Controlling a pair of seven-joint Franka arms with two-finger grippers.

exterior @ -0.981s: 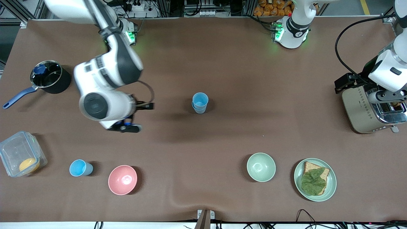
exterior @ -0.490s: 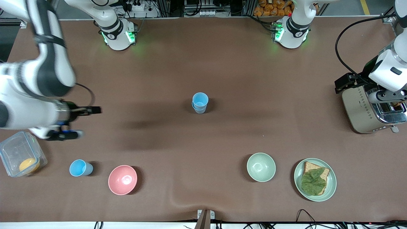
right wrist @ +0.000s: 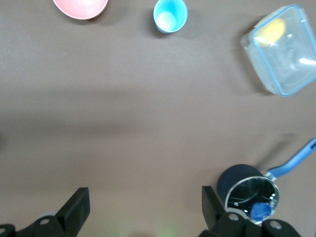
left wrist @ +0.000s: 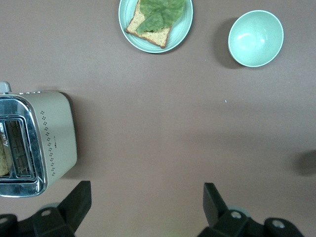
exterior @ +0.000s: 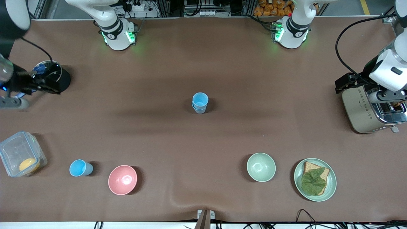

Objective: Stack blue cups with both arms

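Two blue cups stand nested in the middle of the table, a bright sky-blue one inside a paler grey-blue one. A third sky-blue cup stands beside the pink bowl, near the front camera at the right arm's end; it also shows in the right wrist view. My right gripper is open and empty in the air over the black pot; its fingers are spread wide. My left gripper waits open and empty over the toaster, with bare table between its fingers.
A clear box with an orange thing inside sits beside the lone cup. A pale green bowl and a plate with bread and lettuce lie toward the left arm's end. The blue-handled pot also shows in the right wrist view.
My right arm has swung from near the table's middle toward its own end, and its gripper is now over the pot. The cups and my left arm have not moved.
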